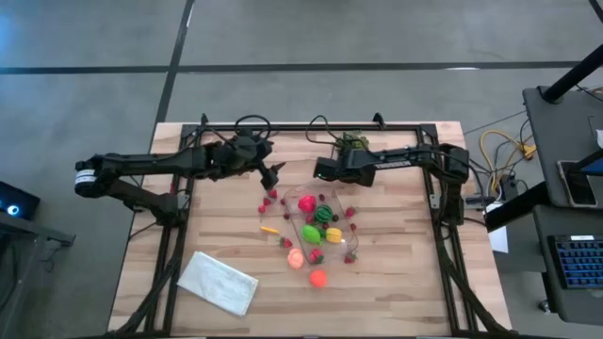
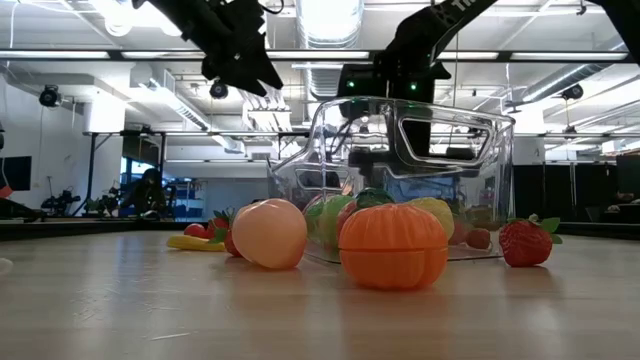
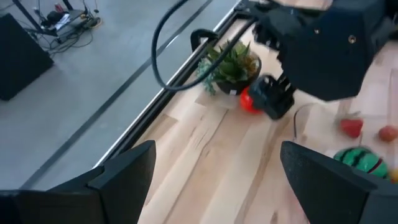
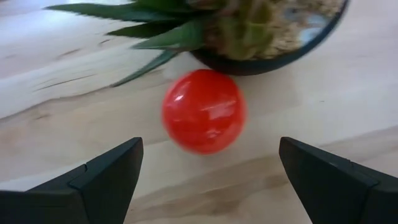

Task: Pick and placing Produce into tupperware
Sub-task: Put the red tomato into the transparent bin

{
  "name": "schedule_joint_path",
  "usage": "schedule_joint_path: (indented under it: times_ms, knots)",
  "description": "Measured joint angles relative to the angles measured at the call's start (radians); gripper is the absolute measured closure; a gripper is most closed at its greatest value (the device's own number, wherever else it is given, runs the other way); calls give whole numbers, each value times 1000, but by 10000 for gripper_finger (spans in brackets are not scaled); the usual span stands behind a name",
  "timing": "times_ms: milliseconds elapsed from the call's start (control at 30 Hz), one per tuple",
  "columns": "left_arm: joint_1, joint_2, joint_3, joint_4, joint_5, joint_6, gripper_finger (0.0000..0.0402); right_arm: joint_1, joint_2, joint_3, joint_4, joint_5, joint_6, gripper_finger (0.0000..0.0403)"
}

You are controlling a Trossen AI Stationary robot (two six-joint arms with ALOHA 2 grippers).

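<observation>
Hovering with fingers apart near the table's far edge, the left pincer waits. The right pincer, likewise apart, faces a red ball touching the potted plant; closing carelessly could roll it away or tip the plant. The tupperware at mid-table holds several toy fruits.

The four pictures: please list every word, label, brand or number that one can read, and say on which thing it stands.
No text can be read for certain.
White letters on the right arm in the low view: cut off and too blurred to read.
Produce, tupperware, cloth: no labels visible.
</observation>
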Motion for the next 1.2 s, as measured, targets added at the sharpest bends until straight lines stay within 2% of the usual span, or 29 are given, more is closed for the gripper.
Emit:
schedule_joint_path:
  times_ms: [200,533,867,1200]
  knots:
    - [26,4,-1,-31,-46,63,72,0,-2,-5,-5,8,61,35]
    - [97,11,-1,-27,-45,156,72,2,58,-6,19,25,154,35]
    - [104,12,-3,-23,-43,213,72,-14,74,-6,40,78,164,35]
    - [111,29,-24,-21,-35,271,72,-28,103,-7,72,46,154,35]
